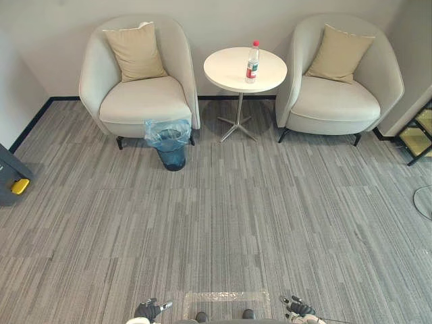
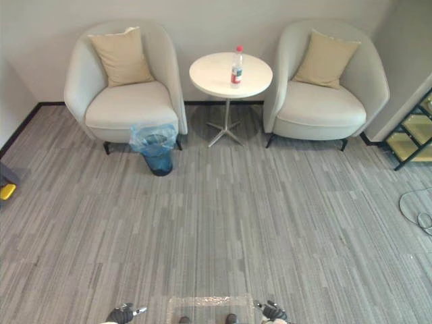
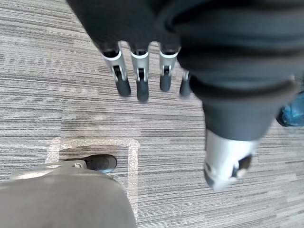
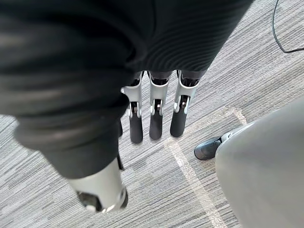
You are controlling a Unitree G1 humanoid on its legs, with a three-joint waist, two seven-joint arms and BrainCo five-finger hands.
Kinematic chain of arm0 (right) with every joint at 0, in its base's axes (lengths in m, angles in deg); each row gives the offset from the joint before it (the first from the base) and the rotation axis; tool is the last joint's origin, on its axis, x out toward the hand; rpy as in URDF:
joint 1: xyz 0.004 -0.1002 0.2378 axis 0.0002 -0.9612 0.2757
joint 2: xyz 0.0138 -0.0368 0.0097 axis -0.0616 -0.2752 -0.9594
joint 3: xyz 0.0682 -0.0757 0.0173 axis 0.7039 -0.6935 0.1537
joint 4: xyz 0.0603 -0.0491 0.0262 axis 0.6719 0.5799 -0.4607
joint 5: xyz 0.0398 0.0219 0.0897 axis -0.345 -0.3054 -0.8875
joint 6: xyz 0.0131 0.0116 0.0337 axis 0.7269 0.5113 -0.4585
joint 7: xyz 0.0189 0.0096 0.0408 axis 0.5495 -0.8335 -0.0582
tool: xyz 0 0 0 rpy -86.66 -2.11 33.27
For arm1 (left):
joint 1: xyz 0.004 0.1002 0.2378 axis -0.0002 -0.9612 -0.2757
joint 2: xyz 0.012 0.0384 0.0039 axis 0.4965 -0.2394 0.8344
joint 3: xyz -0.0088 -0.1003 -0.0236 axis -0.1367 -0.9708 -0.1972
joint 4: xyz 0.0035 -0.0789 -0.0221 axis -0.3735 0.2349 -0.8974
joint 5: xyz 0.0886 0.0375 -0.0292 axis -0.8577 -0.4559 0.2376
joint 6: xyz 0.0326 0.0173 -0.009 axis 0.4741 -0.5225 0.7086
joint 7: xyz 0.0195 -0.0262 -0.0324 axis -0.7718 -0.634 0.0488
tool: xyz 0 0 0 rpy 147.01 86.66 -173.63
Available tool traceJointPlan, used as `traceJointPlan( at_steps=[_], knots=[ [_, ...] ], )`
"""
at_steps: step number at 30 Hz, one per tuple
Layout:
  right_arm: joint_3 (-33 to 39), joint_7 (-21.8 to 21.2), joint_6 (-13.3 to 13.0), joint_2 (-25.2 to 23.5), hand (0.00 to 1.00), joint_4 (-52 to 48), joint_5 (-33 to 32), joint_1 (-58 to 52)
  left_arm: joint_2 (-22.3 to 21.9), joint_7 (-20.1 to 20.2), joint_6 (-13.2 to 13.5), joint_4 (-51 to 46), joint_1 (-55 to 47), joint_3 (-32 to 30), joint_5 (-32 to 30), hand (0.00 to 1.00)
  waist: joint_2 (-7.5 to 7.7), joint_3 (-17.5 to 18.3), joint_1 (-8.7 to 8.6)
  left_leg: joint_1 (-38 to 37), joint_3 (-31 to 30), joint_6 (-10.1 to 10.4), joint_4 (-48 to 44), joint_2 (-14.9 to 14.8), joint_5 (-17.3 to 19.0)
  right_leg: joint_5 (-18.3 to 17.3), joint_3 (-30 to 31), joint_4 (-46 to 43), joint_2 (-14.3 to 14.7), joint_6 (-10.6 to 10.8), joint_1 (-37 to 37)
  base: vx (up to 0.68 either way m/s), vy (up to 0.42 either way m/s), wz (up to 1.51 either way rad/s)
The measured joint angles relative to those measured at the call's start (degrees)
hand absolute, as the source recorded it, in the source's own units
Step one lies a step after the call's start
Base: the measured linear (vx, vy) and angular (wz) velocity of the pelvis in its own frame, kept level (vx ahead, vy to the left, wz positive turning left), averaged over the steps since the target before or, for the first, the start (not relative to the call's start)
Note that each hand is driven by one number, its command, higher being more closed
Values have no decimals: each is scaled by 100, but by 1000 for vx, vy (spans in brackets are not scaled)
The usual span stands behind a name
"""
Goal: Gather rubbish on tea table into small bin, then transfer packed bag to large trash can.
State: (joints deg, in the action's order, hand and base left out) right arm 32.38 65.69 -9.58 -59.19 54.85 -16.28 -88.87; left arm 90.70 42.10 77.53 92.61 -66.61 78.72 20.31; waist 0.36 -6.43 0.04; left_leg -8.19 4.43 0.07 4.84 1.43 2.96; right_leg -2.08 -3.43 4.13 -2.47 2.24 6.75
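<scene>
Far ahead of our empty, straight-fingered left hand (image 3: pixel 141 80) and right hand (image 4: pixel 156 118), we list one upright bottle (image 1: pixel 252 62) on the tea table (image 1: pixel 226 73), probably toppled by any clumsy reach.

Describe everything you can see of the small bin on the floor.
The small bin is round and dark blue, narrowing slightly towards its base. A thin, see-through light blue bag lines it, crumpled out over the rim. It stands upright on the grey carpet at the front corner of the left armchair, on the side nearer the round table. Whether it touches the chair, or holds anything, cannot be told.
</scene>
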Motion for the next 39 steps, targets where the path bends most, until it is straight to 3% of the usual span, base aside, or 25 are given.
traceJointPlan(
  at_steps=[27,31,34,36,38,39],
  knots=[
    [160,0,0,-89,0,-3,-12,-16,18,-107,-22,21,17,-2,-93,0,60,55,19,7,185,59,-10,-100,53,28,176,34,106,-33,-72,-18,-45,-4],
    [153,-1,-2,-99,0,-15,-60,-19,26,-107,-22,24,17,-3,-105,0,70,59,12,11,251,143,-84,-147,110,42,205,69,143,-55,-65,-7,-51,-7],
    [146,-5,-11,-103,0,-67,-253,-75,36,-105,-29,11,70,-4,-115,0,60,47,-11,293,312,227,-825,-271,534,-35,217,-29,201,-148,-27,14,-66,-12],
    [142,-7,-64,-96,0,-141,-356,-126,-4,-104,-29,-94,67,-93,-115,0,7,-5,2,601,450,398,-1778,-492,948,-281,294,-225,317,-235,-72,-22,-65,-16],
    [107,-6,-71,-173,0,-334,-461,-220,-8,-103,-35,-280,33,-254,-114,0,74,-60,22,1015,595,477,-2881,-634,996,-460,412,-440,331,-321,-72,10,-80,-24],
    [107,-2,-71,-196,0,-527,-475,-274,-64,-110,-36,-468,-21,-326,-114,0,32,-117,54,1287,702,493,-3678,-793,960,-597,468,-649,352,-383,-64,65,-99,-32]
  ],
)
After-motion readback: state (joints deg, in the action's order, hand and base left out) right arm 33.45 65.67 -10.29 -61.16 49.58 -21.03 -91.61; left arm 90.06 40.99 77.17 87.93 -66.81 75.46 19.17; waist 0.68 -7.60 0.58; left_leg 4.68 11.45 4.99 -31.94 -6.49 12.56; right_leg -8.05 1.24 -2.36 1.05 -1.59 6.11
